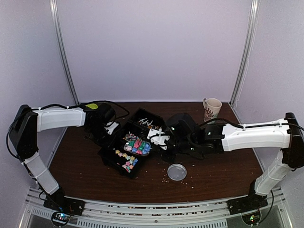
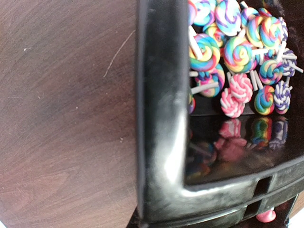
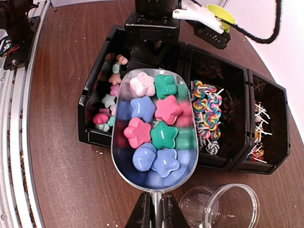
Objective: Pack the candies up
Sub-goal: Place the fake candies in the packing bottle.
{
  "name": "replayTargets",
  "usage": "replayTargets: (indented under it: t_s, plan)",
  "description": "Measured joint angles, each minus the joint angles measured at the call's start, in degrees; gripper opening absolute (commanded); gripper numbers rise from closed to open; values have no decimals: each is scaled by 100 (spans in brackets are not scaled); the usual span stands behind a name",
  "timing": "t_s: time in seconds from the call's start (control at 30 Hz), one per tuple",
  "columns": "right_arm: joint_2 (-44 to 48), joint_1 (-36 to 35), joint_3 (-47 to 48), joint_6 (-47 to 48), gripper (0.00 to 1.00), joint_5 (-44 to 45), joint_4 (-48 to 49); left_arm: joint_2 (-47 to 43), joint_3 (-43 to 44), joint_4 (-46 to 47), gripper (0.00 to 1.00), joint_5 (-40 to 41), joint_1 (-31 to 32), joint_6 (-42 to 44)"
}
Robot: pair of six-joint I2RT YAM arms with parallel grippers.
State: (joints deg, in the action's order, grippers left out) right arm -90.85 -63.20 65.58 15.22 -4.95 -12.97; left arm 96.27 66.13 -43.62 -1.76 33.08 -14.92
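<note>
- We judge the packing barely begun. The clear round tub (image 3: 223,209), just off the near wall of the black tray (image 3: 97,137), looks empty, with no sweet in it that we can see.
- One load is ready. The right gripper (image 3: 155,213) is clenched on the thin handle of a metal scoop (image 3: 156,184), which hangs above the tray and juts partly past its near wall.
- The candies (image 3: 164,135) in the scoop are chunky stars with rounded points, glossy like glazed plastic, in pink, blue and green. The polished bowl mirrors their colours.
- More stars lie below, in the tray's end compartment on the left arm's side.
- The middle compartment holds swirled rainbow lollipops (image 3: 206,107) on white sticks. The far-end compartment holds thin white sticks whose heads are too small to tell.
- The left gripper (image 3: 153,33) sits closed at the tray's far wall. Its wrist view shows that shiny wall close up but no fingers, so we cannot tell whether it pinches the wall or merely rests there.
- What is left, as we judge it, is to carry the scoop to the tub, tip it in, and likely repeat for the other sweets.
- The tray is hard black plastic with rounded corners (shiny enough to reflect the lollipops). The desk (image 2: 61,118) around it is dark, matt wood grain.
</note>
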Motion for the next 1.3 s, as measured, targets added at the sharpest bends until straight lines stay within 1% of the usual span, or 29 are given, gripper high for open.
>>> replayTargets:
  t_s: [0.17,0.37,0.67,0.97,1.3]
  plan:
    - [588,173,-387,-20,0,83,216,0,0,-2,0,0,-15,0]
    - [1073,483,-723,-55,0,363,160,0,0,-4,0,-15,-26,-2]
    - [1683,820,-988,-306,0,874,-411,0,0,-20,0,-66,-94,-7]
    - [1757,837,-990,-546,0,1390,-1217,-13,0,-22,0,-146,-186,-22]
    - [1755,837,-903,-658,0,1517,-1982,-26,0,-22,0,-149,-210,-35]
